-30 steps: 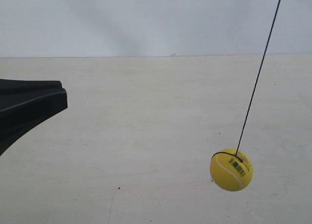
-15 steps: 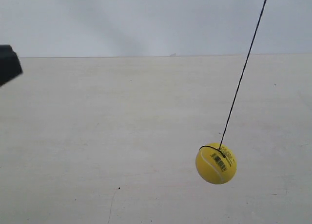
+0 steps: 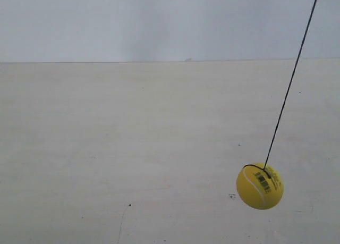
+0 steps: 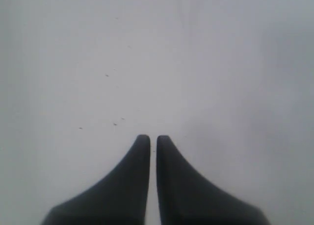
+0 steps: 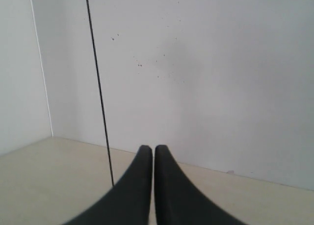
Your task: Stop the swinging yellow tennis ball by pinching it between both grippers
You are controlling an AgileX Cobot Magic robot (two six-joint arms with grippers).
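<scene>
Biggest thing first: the pale cream table [image 3: 133,148] fills most of the exterior view, with a plain whitish wall [image 3: 159,20] behind it. Then there's me. My left gripper [image 4: 153,137] has its two black wedge fingers pulled in tight, with only a hairline slit between the tips and nothing in them, pointing at a blurry grey-white surface. My right gripper [image 5: 149,147] is the same deal: jaws together, tips touching, holding nothing, aimed at the spot where table meets wall. The yellow tennis ball [image 3: 260,186] is down in the lower right of the exterior view, hanging over the table and touching nothing but its string. That thin dark string [image 3: 289,90] loops over the top of the ball and runs up off the top edge at a slant, leaning toward the view's right as it climbs. In my right wrist view the string [image 5: 98,87] comes down near my fingers and slips out of sight behind one of them. The ball has a black barcode print [image 3: 263,182] facing the camera, next to a pale curved seam. Smallest stuff: a dark speck [image 3: 129,205] on the table well away from the ball, and a tiny mark [image 3: 232,196] just beside the ball.
</scene>
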